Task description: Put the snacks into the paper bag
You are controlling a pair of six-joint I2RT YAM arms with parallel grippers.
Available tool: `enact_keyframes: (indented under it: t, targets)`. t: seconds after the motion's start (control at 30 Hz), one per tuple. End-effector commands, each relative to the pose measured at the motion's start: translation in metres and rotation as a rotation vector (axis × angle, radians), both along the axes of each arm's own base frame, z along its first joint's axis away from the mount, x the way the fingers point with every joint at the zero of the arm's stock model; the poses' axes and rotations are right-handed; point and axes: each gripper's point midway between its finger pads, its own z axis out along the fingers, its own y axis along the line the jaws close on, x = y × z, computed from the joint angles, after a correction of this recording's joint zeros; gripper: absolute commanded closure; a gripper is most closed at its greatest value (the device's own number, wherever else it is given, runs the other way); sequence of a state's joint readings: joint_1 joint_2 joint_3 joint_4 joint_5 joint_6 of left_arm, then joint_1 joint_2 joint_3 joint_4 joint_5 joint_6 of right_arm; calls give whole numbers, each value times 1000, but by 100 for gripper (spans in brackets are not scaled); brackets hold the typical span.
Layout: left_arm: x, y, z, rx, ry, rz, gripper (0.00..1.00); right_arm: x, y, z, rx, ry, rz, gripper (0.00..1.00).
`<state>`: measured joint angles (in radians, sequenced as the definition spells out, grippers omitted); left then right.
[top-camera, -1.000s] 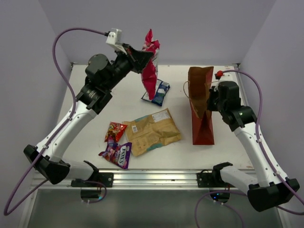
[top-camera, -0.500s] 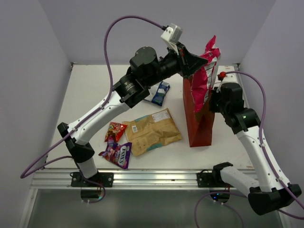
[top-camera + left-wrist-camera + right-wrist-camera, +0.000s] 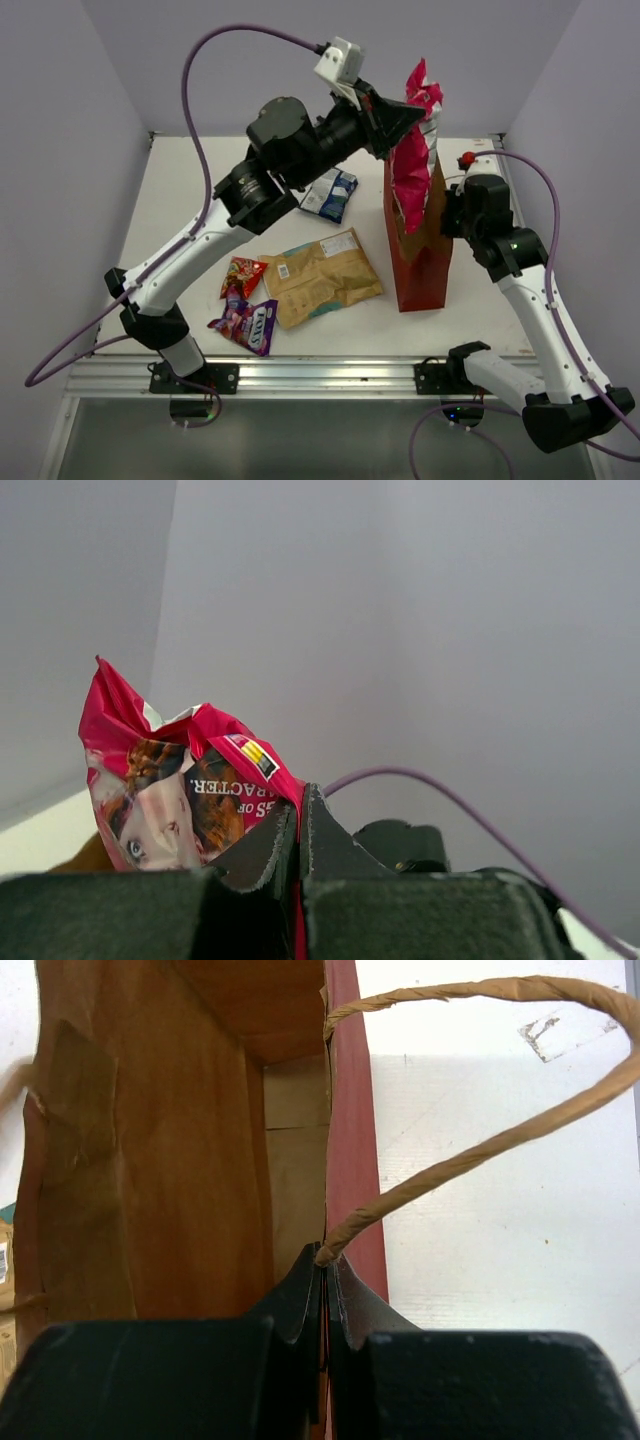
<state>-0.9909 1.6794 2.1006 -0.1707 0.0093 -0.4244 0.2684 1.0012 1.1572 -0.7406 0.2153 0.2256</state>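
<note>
My left gripper (image 3: 410, 118) (image 3: 300, 802) is shut on the upper edge of the pink-and-white snack packet (image 3: 410, 175) (image 3: 170, 790). The packet hangs down with its lower end above the mouth of the upright red-brown paper bag (image 3: 422, 272). On the bag's right side, my right gripper (image 3: 447, 212) (image 3: 325, 1260) is shut on the bag's rim at the foot of a string handle (image 3: 480, 1150). The brown inside of the bag (image 3: 150, 1160) shows. On the table lie the blue-and-white packet (image 3: 333, 193), tan kraft pouch (image 3: 322, 275), red-orange packet (image 3: 243, 275) and purple FOX'S packet (image 3: 247, 322).
A small red part (image 3: 462, 158) sits on my right arm, at the end of its purple cable. A metal rail (image 3: 320, 375) runs along the near edge between the arm bases. Purple cables loop above both arms, and grey walls close in three sides.
My left arm swung right, carrying the pink-and-white packet from above the blue-and-white packet to the bag's mouth. The bag stayed upright in my right gripper.
</note>
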Motion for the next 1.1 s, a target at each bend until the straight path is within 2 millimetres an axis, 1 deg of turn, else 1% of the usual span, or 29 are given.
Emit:
enact_keyframes:
  t: [0.0, 0.1, 0.2, 0.27, 0.4, 0.43, 0.63, 0.73, 0.77, 0.8, 0.83, 0.87, 0.9, 0.93, 1.0, 1.03, 1.07]
  targets:
    - [-18, 43, 90, -175, -157, 55, 100, 5, 1, 12, -5, -37, 8, 100]
    - [-17, 43, 91, -179, -166, 61, 100, 4, 0, 10, -5, -35, 6, 100]
    - [-16, 36, 87, -176, -164, 44, 100, 4, 0, 9, -8, -33, 8, 100]
    - [-14, 28, 82, -175, -154, 31, 100, 4, 0, 8, -11, -32, 10, 100]
    - [-7, 14, 65, -151, -125, 20, 100, 2, -1, 8, -15, -32, 12, 100]
    - [-4, 11, 57, -142, -119, 21, 100, 2, -1, 7, -17, -29, 13, 100]
    - [1, 8, 46, -118, -118, 35, 100, 1, -2, 2, -28, -17, 15, 100]
    - [4, 5, 35, -91, -100, 40, 100, 1, -3, 0, -32, -14, 11, 100]
    - [6, 2, 24, -70, -85, 41, 100, 1, -3, -1, -33, -12, 12, 100]
    - [6, 3, 20, -67, -79, 43, 100, 1, -4, -1, -35, -13, 10, 100]
    - [6, 1, 12, -56, -68, 40, 100, 1, -4, -1, -36, -11, 10, 100]
    - [11, -4, -9, -26, -47, 42, 100, 0, -4, -2, -37, -11, 7, 100]
    - [11, -3, -17, -15, -34, 45, 100, 0, -5, -1, -36, -15, 5, 100]
    - [16, -9, -41, 13, -16, 48, 100, 0, -5, 1, -35, -18, 5, 100]
    - [18, -11, -63, 40, 10, 54, 100, -1, -5, 3, -36, -21, 2, 100]
    - [22, -15, -90, 74, 34, 56, 100, -1, -6, 7, -36, -29, -1, 100]
    - [22, -16, -101, 85, 44, 55, 100, -2, -7, 8, -39, -30, -6, 100]
